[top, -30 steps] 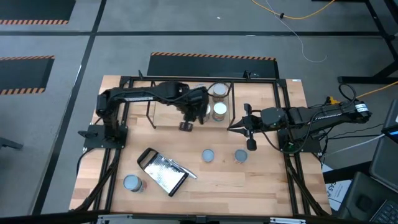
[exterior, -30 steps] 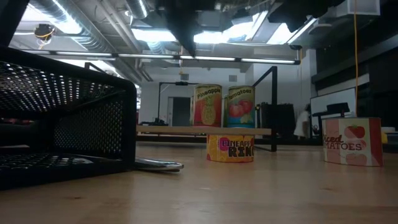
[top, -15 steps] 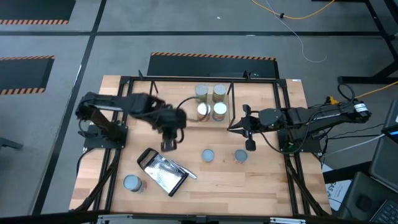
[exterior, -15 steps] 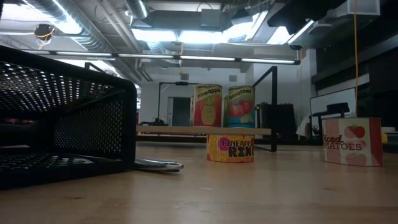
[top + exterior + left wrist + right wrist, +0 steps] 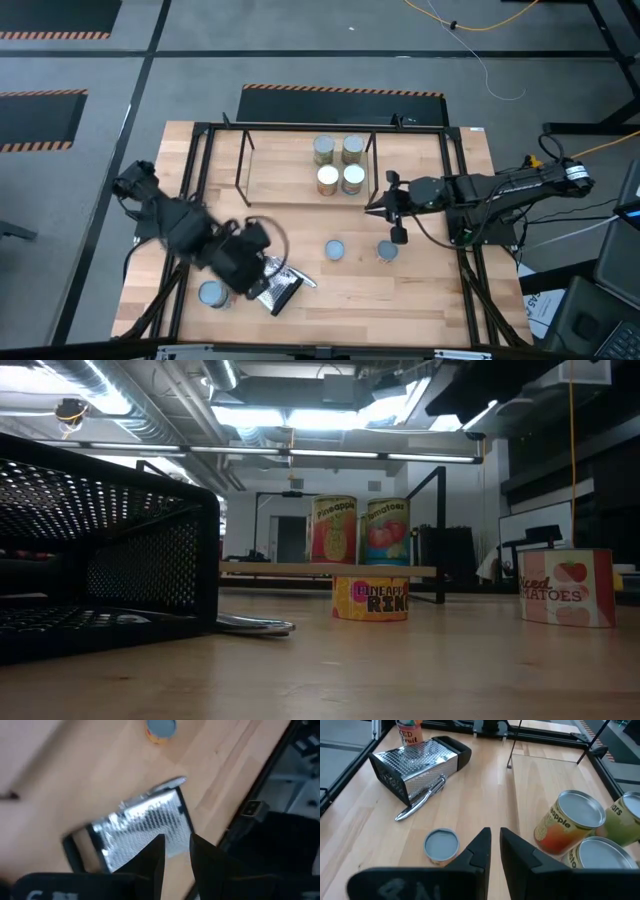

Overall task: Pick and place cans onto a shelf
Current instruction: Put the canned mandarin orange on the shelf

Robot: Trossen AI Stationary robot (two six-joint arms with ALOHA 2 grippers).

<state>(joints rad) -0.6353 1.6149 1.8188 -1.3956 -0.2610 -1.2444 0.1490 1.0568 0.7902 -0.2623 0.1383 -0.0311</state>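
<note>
The shelf (image 5: 290,165) stands at the table's far middle, with several cans upright on its wooden board, among them a cream-topped can (image 5: 327,180). Two grey-topped cans (image 5: 335,250) (image 5: 387,250) stand on the table in front of it, and a third (image 5: 212,294) stands near the left front. My left gripper (image 5: 262,283) (image 5: 177,845) hangs above the grater, its fingers a small gap apart with nothing between them. My right gripper (image 5: 372,207) (image 5: 495,842) waits right of the shelf, slightly open and holding nothing.
A metal grater (image 5: 145,820) with a black handle lies on the near left of the table, a peeler (image 5: 420,800) beside it. A black frame (image 5: 470,280) edges the table. Bare wood lies between the shelf and the loose cans.
My left gripper has swung from the shelf toward the table's near-left corner, rising a little and rolling its wrist, and now hangs over the grater. With the arm gone, the cream-topped can shows on the shelf's board.
</note>
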